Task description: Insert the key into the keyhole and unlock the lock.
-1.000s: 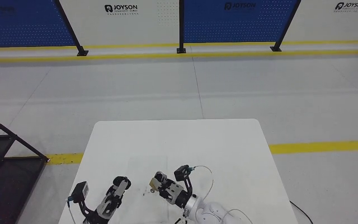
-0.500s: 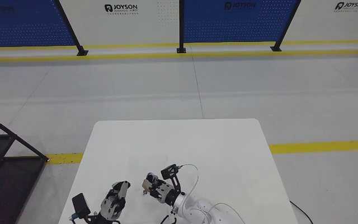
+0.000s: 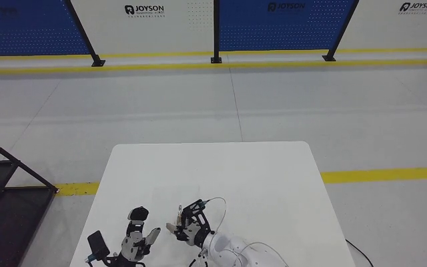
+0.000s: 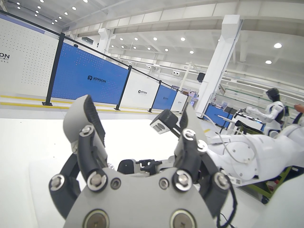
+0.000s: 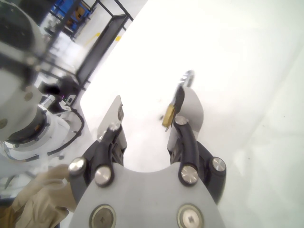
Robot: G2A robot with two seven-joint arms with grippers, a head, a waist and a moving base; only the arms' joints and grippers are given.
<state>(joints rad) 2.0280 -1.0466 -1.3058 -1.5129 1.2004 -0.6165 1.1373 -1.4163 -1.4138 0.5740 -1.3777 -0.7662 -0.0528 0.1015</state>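
A second ago the left end effector [image 3: 145, 224] had its fingers together; now they are spread wide. The right end effector [image 3: 175, 225] has slid left and back toward the white desk's [image 3: 267, 173] near edge. The small brass padlock [image 5: 169, 116] at its finger has moved with it.

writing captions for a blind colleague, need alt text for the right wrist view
The right tool hangs over a white table with its fingers spread wide; a small brass padlock with a silver shackle sits against the inner side of one finger, not clamped. Whether the padlock rests on the table is too blurred to tell.
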